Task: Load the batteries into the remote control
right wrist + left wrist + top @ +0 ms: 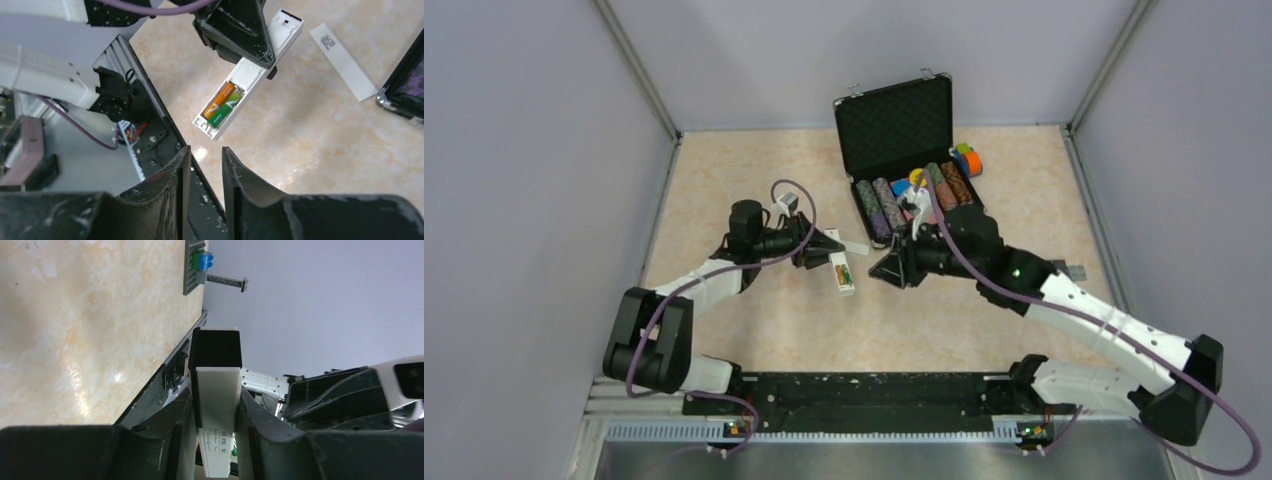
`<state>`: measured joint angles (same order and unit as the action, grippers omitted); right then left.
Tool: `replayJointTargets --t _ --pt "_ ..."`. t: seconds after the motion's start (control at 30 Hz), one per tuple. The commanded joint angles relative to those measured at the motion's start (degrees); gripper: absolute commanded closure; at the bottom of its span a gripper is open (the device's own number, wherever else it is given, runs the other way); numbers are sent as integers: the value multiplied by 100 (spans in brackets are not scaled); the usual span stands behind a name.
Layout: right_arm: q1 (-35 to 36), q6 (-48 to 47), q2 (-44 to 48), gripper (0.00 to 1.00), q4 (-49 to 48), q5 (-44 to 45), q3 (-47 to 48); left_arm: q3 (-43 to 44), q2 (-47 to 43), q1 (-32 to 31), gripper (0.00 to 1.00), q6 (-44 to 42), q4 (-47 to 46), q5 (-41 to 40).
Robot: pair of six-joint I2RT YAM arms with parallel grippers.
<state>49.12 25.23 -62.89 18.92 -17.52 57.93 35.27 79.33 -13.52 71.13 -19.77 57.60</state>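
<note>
left wrist: remote (216, 390) in l gripper (215, 426)

From the left wrist the remote control (216, 410) runs off the bottom edge, its battery bay turned away. In the right wrist view the left gripper (267, 60) covers part of it and the right edge cuts the case (405, 75); from above the batteries (845, 272) are too small to tell apart

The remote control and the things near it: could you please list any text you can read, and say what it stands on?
No text here is legible.
Batteries, one orange and one green, lying in the remote control: print on the wrappers, too small to read.
Loose white strip on the table: dark label patch at one end, blurred.
Remote control, left wrist view: small raised marks, unreadable.
</note>
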Motion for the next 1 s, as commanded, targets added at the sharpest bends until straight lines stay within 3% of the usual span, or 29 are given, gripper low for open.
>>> replayJointTargets --t 0.0,0.13,0.33,0.47,0.57,0.83,0.97 --pt "183 -1326 623 75 -1612 261 -845 65 163 16 100 919 -1409 289" --pt "292 -1584 903 79 -2555 438 -1376 33 249 16 100 1131 -1639 334" --pt "495 -1690 878 81 -2844 1001 -1513 -83 194 16 100 1070 -1609 327" --pt "656 -1605 1021 92 -2994 1306 -1655 -115 180 7 100 1025 -1584 263" --pt "785 -1793 1107 93 -3060 1454 -1800 -103 181 7 100 1015 -1566 205" --pt "1040 -2047 685 71 -2728 1112 -1615 -110 184 7 100 919 -1458 155" --pt "1052 -2083 336 67 -2525 913 -1387 -160 189 -2 100 884 -1433 153"
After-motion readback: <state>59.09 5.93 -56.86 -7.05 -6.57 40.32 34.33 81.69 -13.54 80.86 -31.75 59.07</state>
